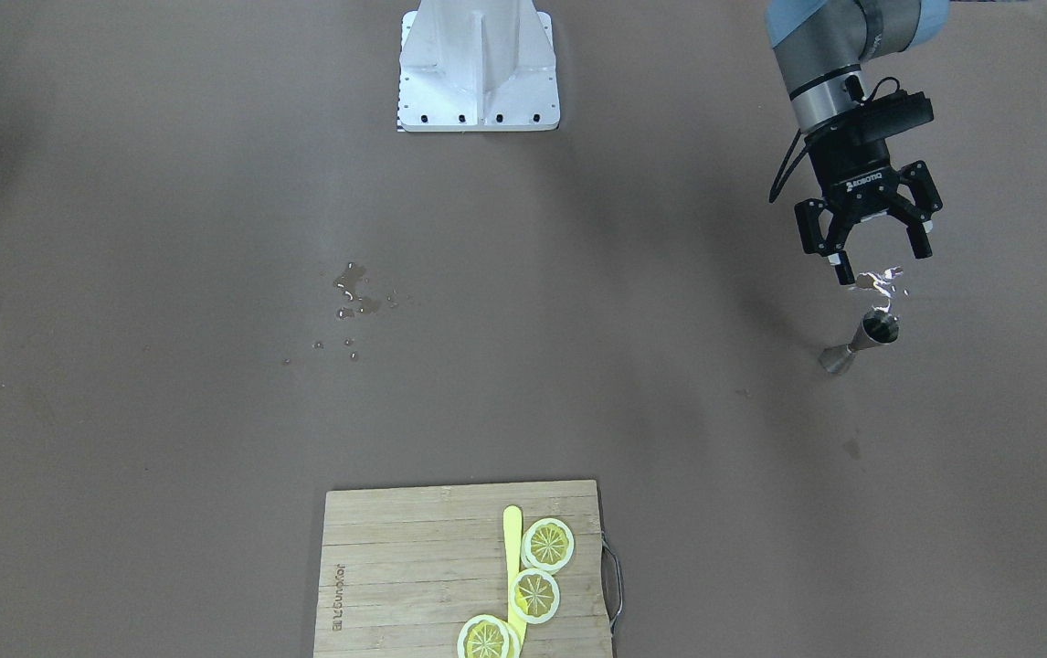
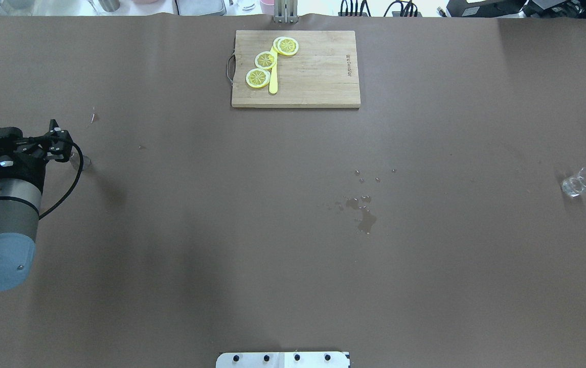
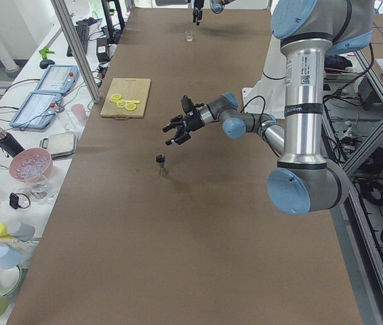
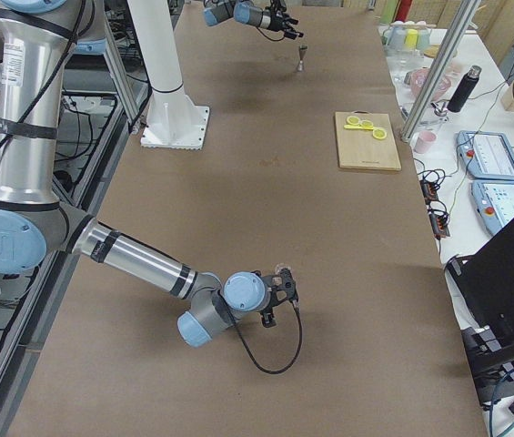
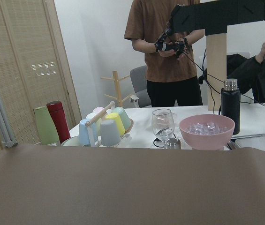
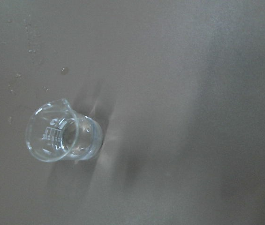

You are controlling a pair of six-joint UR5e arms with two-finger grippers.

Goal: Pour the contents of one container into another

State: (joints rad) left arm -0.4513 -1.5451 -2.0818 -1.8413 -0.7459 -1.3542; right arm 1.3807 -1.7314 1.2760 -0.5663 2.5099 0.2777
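A small metal jigger (image 1: 861, 343) stands upright on the brown table at the robot's left end, also visible from overhead (image 2: 76, 162) and from the side (image 3: 160, 162). My left gripper (image 1: 871, 245) hovers just behind and above it, fingers spread open and holding nothing. A wet glint (image 1: 882, 279) lies on the table between them. A clear glass beaker (image 2: 579, 182) stands at the table's right end, seen from above in the right wrist view (image 6: 62, 133). My right gripper (image 4: 281, 289) hangs over it, open.
A wooden cutting board (image 2: 318, 76) with four lemon slices (image 2: 265, 60) and a yellow knife lies at the far middle edge. Spilled drops (image 2: 364, 209) mark the table's middle. Beyond the far edge stands a side table with cups (image 5: 106, 129), a bowl and people.
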